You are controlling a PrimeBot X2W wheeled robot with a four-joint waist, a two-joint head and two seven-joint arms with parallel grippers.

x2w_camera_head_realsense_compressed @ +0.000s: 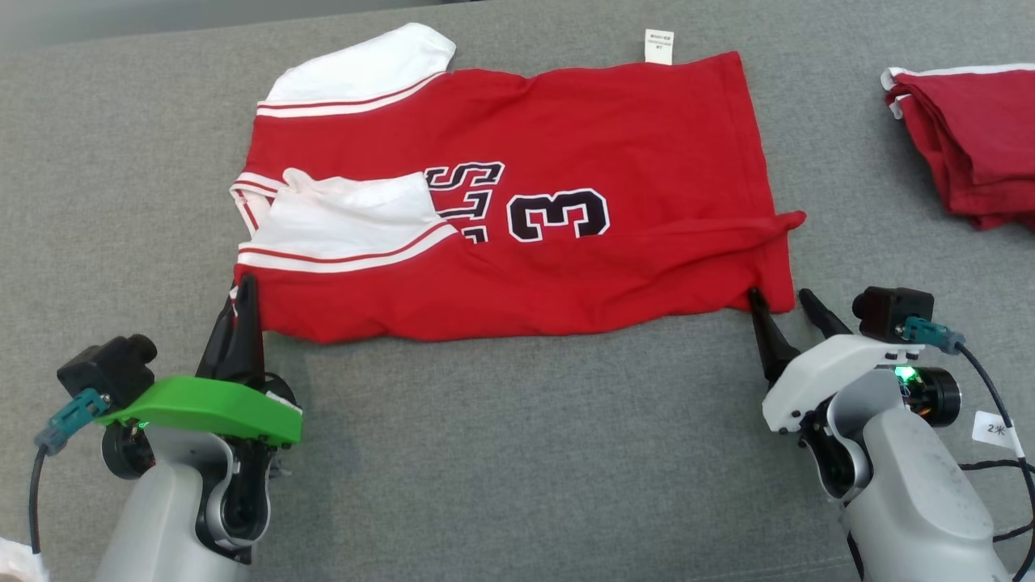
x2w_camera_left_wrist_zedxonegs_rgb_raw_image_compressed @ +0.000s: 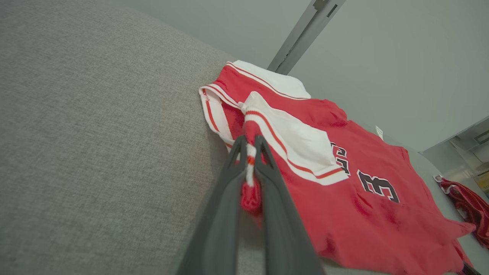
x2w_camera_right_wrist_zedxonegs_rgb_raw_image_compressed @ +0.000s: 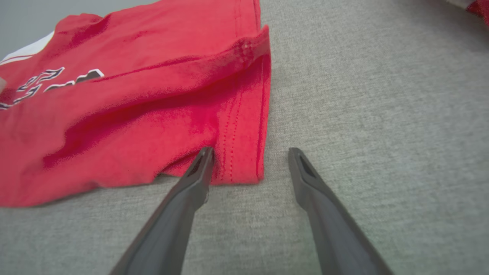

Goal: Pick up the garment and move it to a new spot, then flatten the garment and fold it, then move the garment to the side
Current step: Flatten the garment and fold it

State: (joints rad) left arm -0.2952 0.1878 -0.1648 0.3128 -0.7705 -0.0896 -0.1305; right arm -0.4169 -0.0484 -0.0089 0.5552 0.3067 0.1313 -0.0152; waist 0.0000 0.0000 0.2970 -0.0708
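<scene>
one jersey (x2w_camera_head_realsense_compressed: 631, 267) spread (left fingers (x2w_camera_head_realsense_compressed: 245, 319) pinching its corner), one red pile (x2w_camera_head_realsense_compressed: 978, 145).

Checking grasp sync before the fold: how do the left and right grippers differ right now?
Left gripper is shut, pinching the jersey's sleeve-side corner; right gripper is open, straddling the hem corner, ungripped. Left gripper has a green cover, right gripper a white cover. Both sit at the jersey's near edge.

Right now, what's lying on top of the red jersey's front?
A white sleeve with red stripes is folded across the red jersey. It covers part of the black lettering next to the number 3; the hidden letters and the fabric beneath cannot be seen.
</scene>
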